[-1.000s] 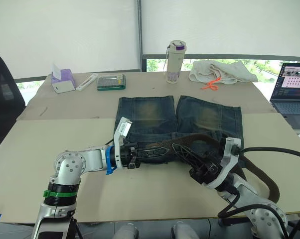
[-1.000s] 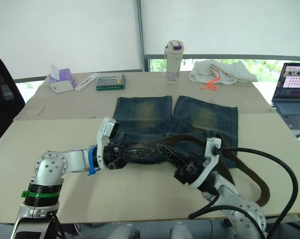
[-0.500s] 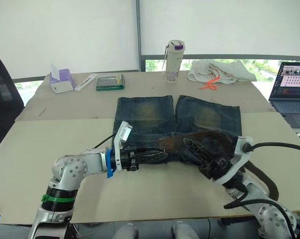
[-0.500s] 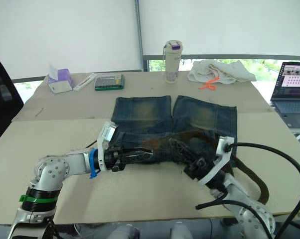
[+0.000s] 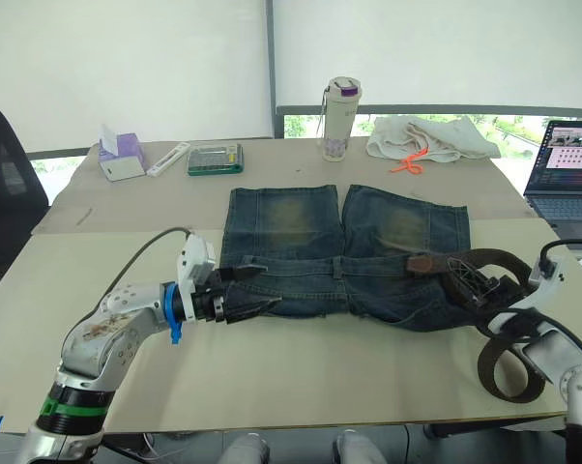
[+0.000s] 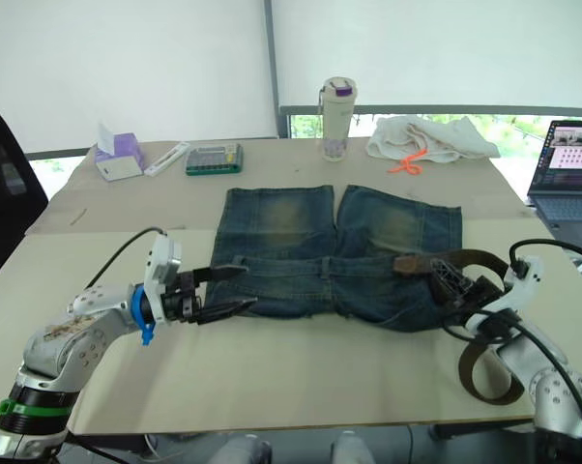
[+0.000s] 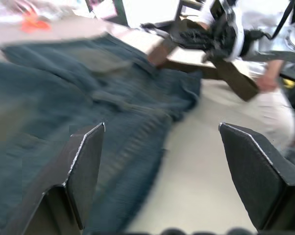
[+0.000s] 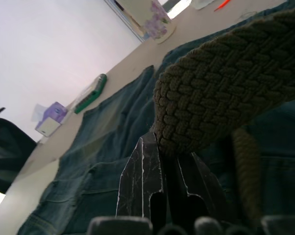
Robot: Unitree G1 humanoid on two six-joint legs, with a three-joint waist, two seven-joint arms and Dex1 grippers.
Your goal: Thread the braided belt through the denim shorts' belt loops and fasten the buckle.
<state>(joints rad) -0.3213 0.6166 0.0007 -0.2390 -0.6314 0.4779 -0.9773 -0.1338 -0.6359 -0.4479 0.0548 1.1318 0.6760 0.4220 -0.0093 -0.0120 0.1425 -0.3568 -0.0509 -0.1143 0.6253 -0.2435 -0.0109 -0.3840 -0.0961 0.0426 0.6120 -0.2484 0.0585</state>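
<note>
- Denim shorts [image 5: 344, 253] lie flat mid-counter [image 5: 98, 251], waistband on the near side, the 2 legs pointing far.
- Left tool [image 5: 241, 289]: fingers spread wide, gripping nothing, at the near-left corner of the waistband. Left wrist view shows its 2 fingers [image 7: 81, 171] well apart with denim between them.
- Right tool [image 5: 480, 282]: clenched on the braided belt [image 5: 504, 333] at the right edge of the shorts. Right wrist view shows the fingers [image 8: 147, 181] closed together with the braided strap pressed against the tips.
- From that tool, the belt runs left over the shorts' right leg and ends in a lighter brown tip [image 5: 421, 263] lying on the denim.
- The rest of the belt arcs right off the shorts and curls into a loop on the near-right counter, beside the right arm.
- Buckle: cannot make it out.
- Far side of the counter: bottle [image 5: 340, 119] with purple lid, calculator [image 5: 215, 158], tissue box [image 5: 121, 156], crumpled white cloth [image 5: 431, 137] with an orange cord.
- Laptop [image 5: 565, 169] open at the far-right edge.
</note>
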